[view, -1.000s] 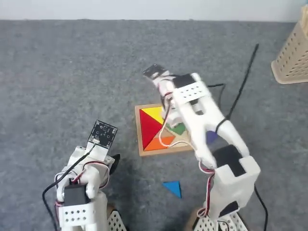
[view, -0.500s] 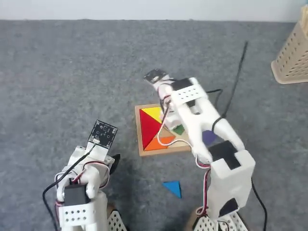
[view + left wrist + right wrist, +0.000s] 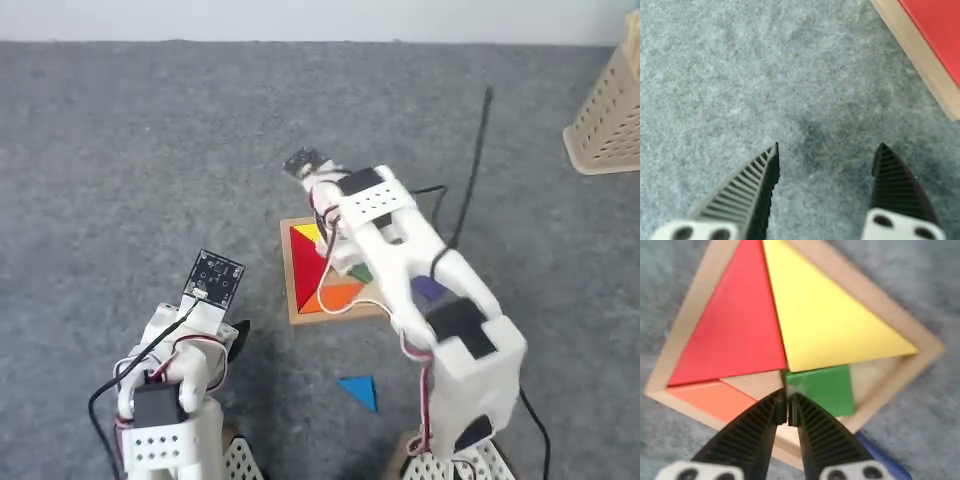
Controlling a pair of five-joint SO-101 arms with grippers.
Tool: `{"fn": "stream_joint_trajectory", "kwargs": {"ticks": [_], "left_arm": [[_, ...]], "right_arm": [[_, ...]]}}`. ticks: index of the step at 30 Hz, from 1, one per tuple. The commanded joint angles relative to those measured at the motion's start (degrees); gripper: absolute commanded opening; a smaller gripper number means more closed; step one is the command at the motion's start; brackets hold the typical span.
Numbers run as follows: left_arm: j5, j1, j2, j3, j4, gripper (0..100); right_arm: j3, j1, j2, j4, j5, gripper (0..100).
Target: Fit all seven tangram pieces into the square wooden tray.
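Fingers of the right gripper are pressed together with nothing between them. Their tips hang over the square wooden tray, at the spot where the large red triangle, the large yellow triangle and the small green square meet. An orange piece lies along the tray's edge next to the red triangle, and bare wood shows between it and the green square.

On the left gripper, the ridged black fingers are spread apart and hold nothing. They are above grey carpet, near the tray's rim.

Outside the tray, a small blue triangle rests on the carpet between the two arm bases. A purple piece lies just beside the tray, partly under the right arm.

A beige perforated container stands at the far right edge.
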Motion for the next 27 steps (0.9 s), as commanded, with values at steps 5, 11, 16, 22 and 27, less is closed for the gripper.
{"fn": "stream_joint_trajectory", "kwargs": {"ticks": [5,11,16,22,27], "left_arm": [[-0.3,0.2,-0.9,-0.5,0.3,28],[-0.3,0.2,-0.9,-0.5,0.3,28],[-0.3,0.2,-0.9,-0.5,0.3,28],[-0.3,0.2,-0.9,-0.5,0.3,28],[-0.3,0.2,-0.9,-0.5,0.3,28]], "right_arm": [[11.0,4.6,-19.6,-7.1,-2.5,0.7],[18.0,6.0,-17.5,-15.3,-2.2,0.7],[17.2,4.4,-11.0,-15.6,-0.3,0.7],[12.1,1.1,-2.9,-13.2,0.5,0.7],[5.4,0.7,-2.9,-6.8,0.0,0.7]]}}
